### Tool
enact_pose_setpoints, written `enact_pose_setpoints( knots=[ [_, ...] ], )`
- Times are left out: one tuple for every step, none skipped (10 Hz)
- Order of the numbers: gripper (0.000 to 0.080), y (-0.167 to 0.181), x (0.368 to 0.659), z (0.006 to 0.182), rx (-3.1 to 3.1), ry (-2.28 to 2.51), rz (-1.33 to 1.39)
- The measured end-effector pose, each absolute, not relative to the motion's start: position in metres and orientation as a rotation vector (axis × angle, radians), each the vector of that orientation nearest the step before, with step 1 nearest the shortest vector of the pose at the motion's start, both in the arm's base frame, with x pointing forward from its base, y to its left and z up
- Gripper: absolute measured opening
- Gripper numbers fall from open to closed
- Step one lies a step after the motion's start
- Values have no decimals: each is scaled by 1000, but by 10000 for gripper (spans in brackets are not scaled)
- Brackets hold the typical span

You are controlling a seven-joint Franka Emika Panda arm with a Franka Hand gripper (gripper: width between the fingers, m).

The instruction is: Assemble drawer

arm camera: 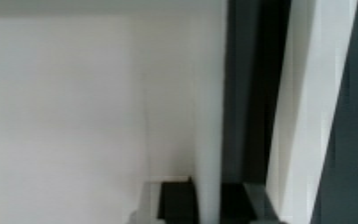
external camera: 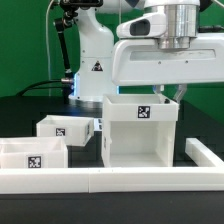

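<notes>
The big white drawer box [external camera: 138, 135] stands open-topped at the middle of the table, with a marker tag on its front wall. My gripper [external camera: 172, 97] is down on the box's wall on the exterior view's right. In the wrist view that thin white wall [arm camera: 210, 100] runs between my two dark fingers [arm camera: 174, 202], which press against both of its faces, so my gripper [arm camera: 211, 202] is shut on it. Two smaller white drawers [external camera: 64, 127] [external camera: 30, 156] lie to the exterior view's left of the box.
A white rail [external camera: 110, 181] runs along the table's front, and another piece of it [external camera: 205, 151] lies on the exterior view's right. The arm's white base [external camera: 95, 60] stands behind the box. A green curtain hangs at the back.
</notes>
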State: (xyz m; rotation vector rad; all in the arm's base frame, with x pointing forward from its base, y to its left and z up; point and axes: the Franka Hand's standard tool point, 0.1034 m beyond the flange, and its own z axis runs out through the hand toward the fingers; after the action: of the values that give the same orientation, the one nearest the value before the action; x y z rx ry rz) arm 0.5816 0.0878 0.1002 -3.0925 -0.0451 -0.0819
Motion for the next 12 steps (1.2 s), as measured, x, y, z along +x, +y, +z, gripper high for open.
enact_pose_setpoints(
  knots=[
    [38,89,588,101,-3090,-43,-102],
    [38,89,587,101,-3090,-34,-100],
    [38,89,587,101,-3090,-35,-100],
    [38,90,588,101,-3088,3,-100],
    [38,91,587,101,-3084,74,-98],
    [38,92,587,101,-3070,191,-94],
    [38,95,587,100,-3050,340,-99],
    [38,102,583,100,-3013,522,-127],
    [38,107,583,100,-2992,625,-120],
    [38,111,586,100,-2941,791,-113],
    [38,112,590,100,-2894,911,-108],
    [38,110,593,100,-2878,951,-110]
  ],
)
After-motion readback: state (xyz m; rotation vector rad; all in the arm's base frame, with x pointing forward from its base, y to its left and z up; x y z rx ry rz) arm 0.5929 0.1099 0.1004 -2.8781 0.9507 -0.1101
